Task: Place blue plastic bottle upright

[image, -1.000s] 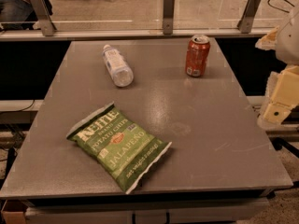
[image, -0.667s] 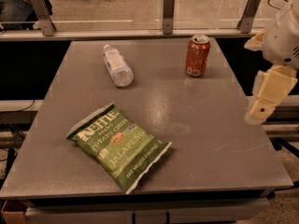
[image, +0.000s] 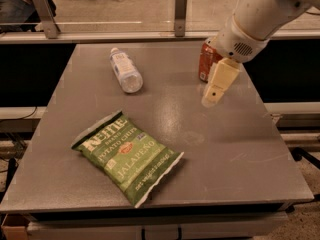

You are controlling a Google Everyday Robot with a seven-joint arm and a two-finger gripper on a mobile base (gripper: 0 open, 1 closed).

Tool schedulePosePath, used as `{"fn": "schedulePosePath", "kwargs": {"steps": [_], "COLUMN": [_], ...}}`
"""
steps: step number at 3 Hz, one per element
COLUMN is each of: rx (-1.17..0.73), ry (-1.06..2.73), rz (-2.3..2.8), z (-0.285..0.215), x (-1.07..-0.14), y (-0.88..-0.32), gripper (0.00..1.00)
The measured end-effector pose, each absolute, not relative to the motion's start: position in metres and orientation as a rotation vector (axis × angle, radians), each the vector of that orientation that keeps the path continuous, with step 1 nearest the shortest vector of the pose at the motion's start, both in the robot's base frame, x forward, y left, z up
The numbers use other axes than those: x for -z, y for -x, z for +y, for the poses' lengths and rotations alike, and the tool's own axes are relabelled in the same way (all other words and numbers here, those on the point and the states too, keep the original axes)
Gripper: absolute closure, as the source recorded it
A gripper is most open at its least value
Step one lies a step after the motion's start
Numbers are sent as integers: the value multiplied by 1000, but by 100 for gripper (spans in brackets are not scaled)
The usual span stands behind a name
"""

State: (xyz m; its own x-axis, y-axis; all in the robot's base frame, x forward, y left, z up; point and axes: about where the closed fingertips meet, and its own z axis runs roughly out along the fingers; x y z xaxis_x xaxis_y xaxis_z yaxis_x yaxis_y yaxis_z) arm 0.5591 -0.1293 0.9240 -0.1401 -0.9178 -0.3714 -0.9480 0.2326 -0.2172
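Observation:
The blue plastic bottle lies on its side at the far left-middle of the grey table, white cap pointing away, pale label facing up. My gripper hangs from the white arm over the table's right-middle, well to the right of the bottle and just in front of the orange-red soda can. It holds nothing. The arm hides part of the can.
A green Kettle jalapeño chip bag lies flat at the front left of the table. A rail with metal posts runs behind the table's far edge.
The arm has swung in from the right edge toward the table's middle and now covers part of the soda can. The bottle, can and chip bag have not moved.

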Motion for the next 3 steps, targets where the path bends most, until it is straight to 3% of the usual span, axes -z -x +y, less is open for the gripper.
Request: {"fn": "schedulePosePath", "kwargs": {"steps": [2,3], "rx": [-222,-223], "ry": [1673,1673], "rz": [1963,1963], "z": [-42,-41], "x": [-930,-929], "y": [-634,-634], "gripper": [0,0]}}
